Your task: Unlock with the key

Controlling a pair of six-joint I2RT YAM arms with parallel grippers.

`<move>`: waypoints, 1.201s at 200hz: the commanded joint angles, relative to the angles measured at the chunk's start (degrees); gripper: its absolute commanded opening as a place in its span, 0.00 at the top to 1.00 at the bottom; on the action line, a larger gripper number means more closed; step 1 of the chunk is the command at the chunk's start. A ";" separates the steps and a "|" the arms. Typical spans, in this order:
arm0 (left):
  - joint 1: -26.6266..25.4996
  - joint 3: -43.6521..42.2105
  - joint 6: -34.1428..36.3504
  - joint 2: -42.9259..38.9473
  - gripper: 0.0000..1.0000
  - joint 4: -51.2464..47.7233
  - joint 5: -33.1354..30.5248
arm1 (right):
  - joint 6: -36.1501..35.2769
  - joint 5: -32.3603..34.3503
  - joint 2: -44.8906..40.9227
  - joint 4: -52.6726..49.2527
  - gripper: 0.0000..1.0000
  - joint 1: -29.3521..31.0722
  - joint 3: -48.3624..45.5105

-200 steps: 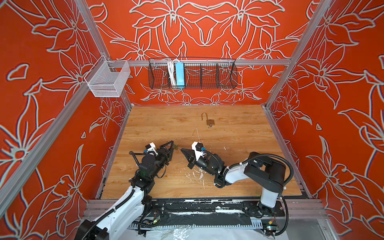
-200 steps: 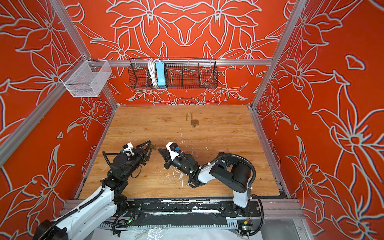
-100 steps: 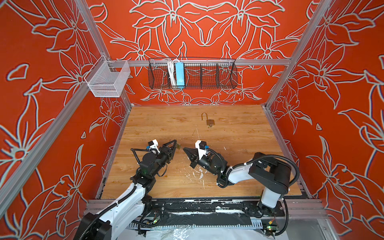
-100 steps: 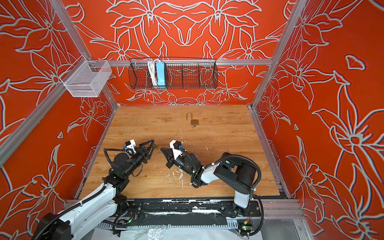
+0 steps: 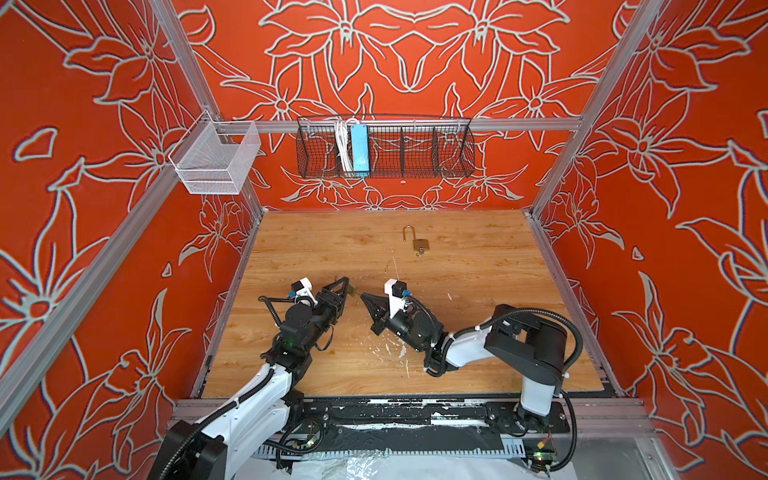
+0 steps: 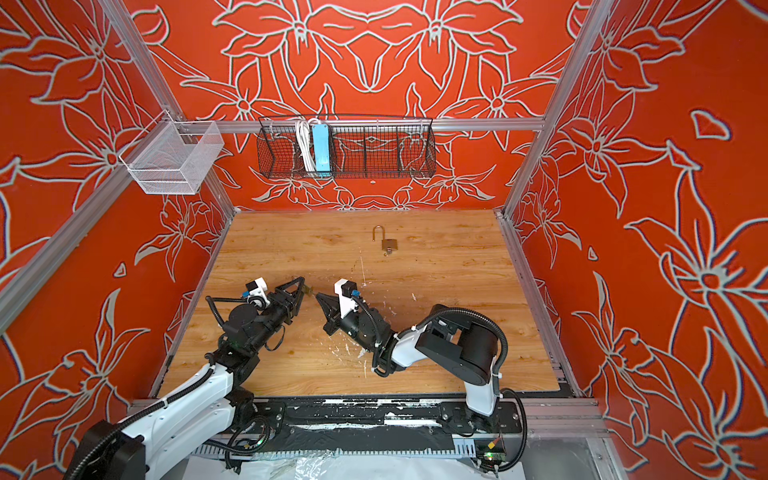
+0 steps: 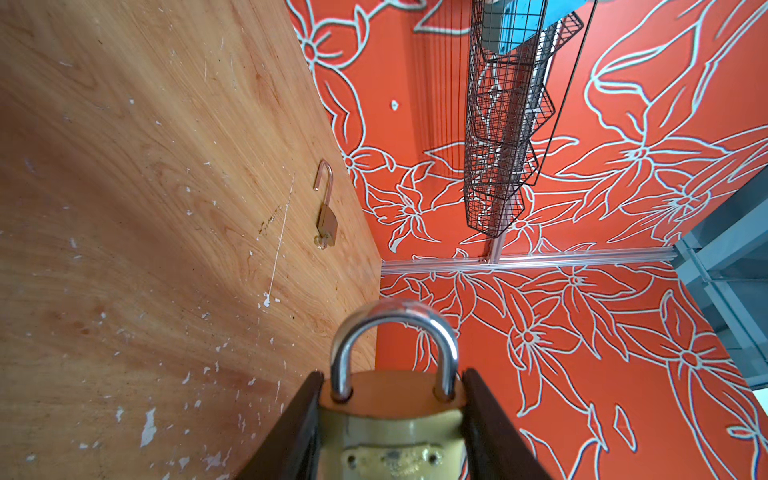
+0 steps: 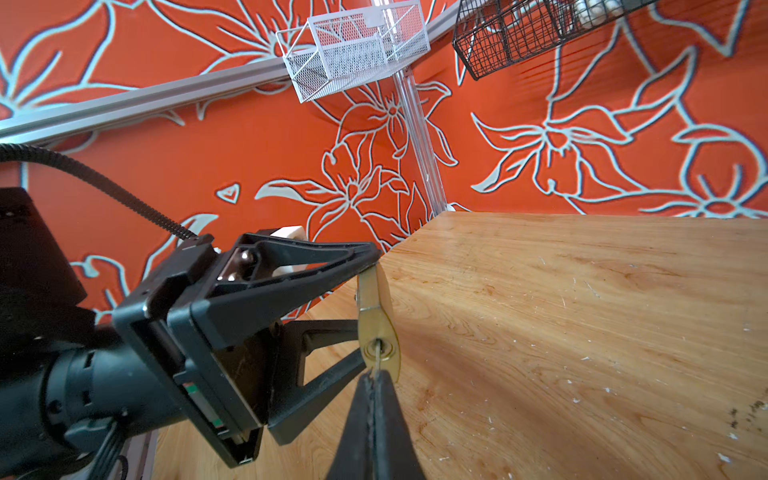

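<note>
Both arms have nudged only slightly since the earlier frames: the right arm's elbow has swung a little and the tips stay nearly meeting over the near part of the table (image 5: 478,291).

Left gripper (image 5: 348,286) is clamped on the brass padlock (image 7: 395,415), one finger on each side of the body, holding it off the table. Shackle (image 7: 392,309) looks seated at both legs in the left wrist view, so it reads as still locked.

Right gripper (image 8: 374,380) is pinched tight on the key (image 8: 376,360). Only a thin strip of blade shows between its tips and the keyhole (image 8: 377,347). The blade appears to enter the cylinder. How deep it goes, I cannot tell.

Step in hand, as I judge it: insertion, at or near full depth, turn not yet made.

Next move calls for pushing the key home along the cylinder axis, then a wrist roll of the right gripper while the left holds the body firm against the twist. Any tilt would likely bind the thin blade.

A second padlock (image 5: 419,245) lies farther back on the table with its shackle open, well apart from both grippers.
</note>
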 commanded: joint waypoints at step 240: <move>-3.51 3.22 4.28 0.84 1.00 1.83 2.70 | 3.92 3.75 7.05 0.85 1.00 4.07 11.33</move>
